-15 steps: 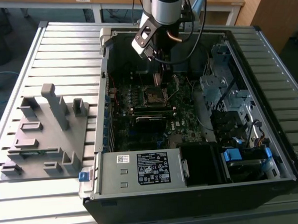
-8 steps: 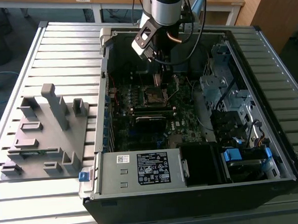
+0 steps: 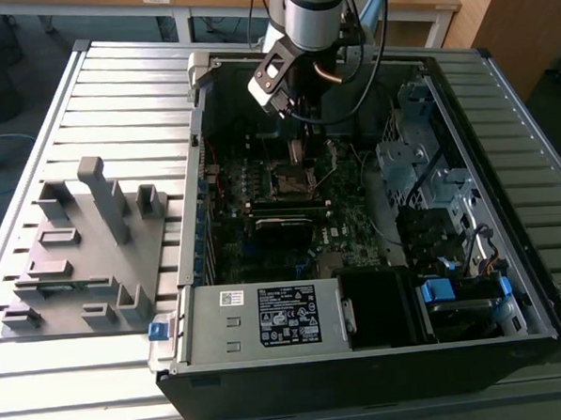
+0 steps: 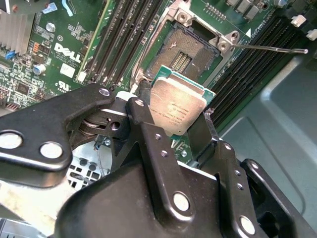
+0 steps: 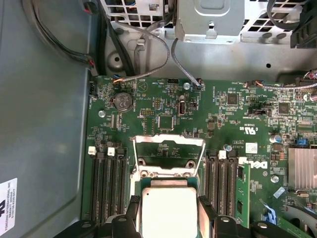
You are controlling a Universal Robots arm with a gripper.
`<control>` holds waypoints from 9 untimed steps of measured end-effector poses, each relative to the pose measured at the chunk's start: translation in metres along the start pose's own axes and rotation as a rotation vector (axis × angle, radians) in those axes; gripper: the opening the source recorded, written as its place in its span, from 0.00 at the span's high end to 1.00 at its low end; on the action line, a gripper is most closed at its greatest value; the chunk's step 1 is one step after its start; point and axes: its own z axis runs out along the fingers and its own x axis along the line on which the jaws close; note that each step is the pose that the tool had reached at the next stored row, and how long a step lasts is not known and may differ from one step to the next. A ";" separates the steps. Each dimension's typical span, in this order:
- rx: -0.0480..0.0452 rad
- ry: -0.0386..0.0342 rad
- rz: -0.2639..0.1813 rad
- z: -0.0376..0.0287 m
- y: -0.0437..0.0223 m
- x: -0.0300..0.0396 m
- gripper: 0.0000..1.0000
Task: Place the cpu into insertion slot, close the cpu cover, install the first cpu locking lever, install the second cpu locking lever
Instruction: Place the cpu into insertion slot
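My gripper point(image 3: 296, 151) reaches down into the open computer case point(image 3: 192, 224) and is shut on the cpu point(image 4: 177, 108), a small square chip with a dull silver top. In both wrist views the black fingers point(image 5: 132, 214) pinch the cpu point(image 5: 168, 210) by two opposite edges. The chip hangs tilted, just above and beside the insertion slot point(image 4: 181, 53), whose dark pin grid lies bare. In the exterior view the insertion slot point(image 3: 292, 179) sits right under the gripper. The cpu cover point(image 5: 148, 140) stands swung open past the socket. A thin locking lever point(image 4: 270, 48) sticks out, unlatched.
Long black memory slots point(image 5: 111, 183) flank the socket on both sides. A power supply point(image 3: 267, 319) fills the case's near end, and a drive cage point(image 3: 419, 156) with cables stands on the exterior view's right. A grey fixture point(image 3: 85, 248) lies on the slatted table point(image 3: 114, 87) outside the case.
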 end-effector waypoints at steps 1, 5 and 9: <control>0.0000 0.0000 0.000 0.0005 0.0000 0.0000 0.46; 0.0002 -0.0003 0.000 0.0020 -0.0001 -0.0001 0.46; 0.0001 -0.0001 0.000 0.0022 -0.0001 -0.0001 0.46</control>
